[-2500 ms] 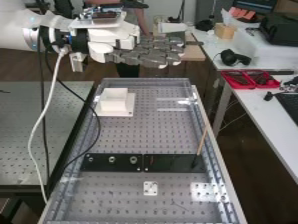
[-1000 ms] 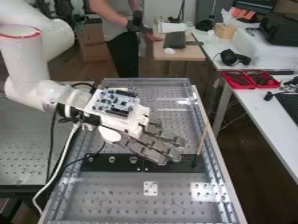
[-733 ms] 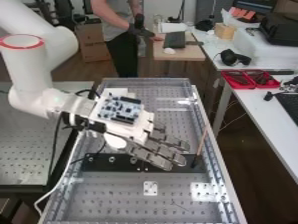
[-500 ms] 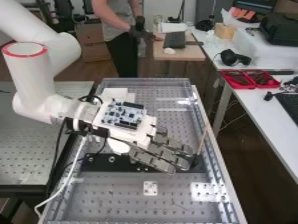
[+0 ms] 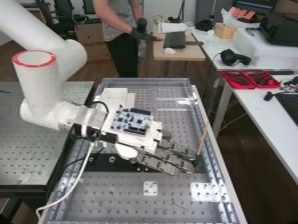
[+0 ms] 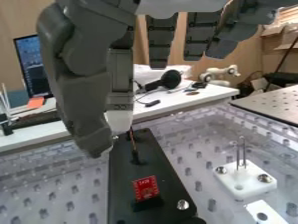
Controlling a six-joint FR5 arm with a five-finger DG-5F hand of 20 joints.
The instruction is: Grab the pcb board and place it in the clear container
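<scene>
Two bright red plastic bins (image 5: pixel 249 80) are parked side by side at the right edge of the frame, upper half, and some dark bits can be seen inside them. A white boxy part (image 5: pixel 115 94) is set toward the upper left of the silver-grey perforated surface (image 5: pixel 166 206); whether anything's kept in it can't be told.

As for the pcb, a small red rectangular circuit board (image 6: pixel 146 187) is seen in the wrist view, propped up in a little black holder (image 6: pixel 148 204) on a long smooth black plate (image 6: pixel 118 172). Near it on the same plate, a thin reddish-brown stick (image 5: pixel 203 140) is stood up at a slight lean, right of centre in the high view. A chunky white block (image 6: pixel 245 179) with two upright metal pins is fixed beside the plate, with shiny round screws sunk in it.

The glossy white arm (image 5: pixel 41 80) is brought in from the upper left and bent down toward the middle. The dark grey hand (image 5: pixel 164 156) is held open and empty over the plate, fingers pretty much straight and angled to the lower right, with a blue-and-white electronics board (image 5: pixel 132 120) mounted on its back.
</scene>
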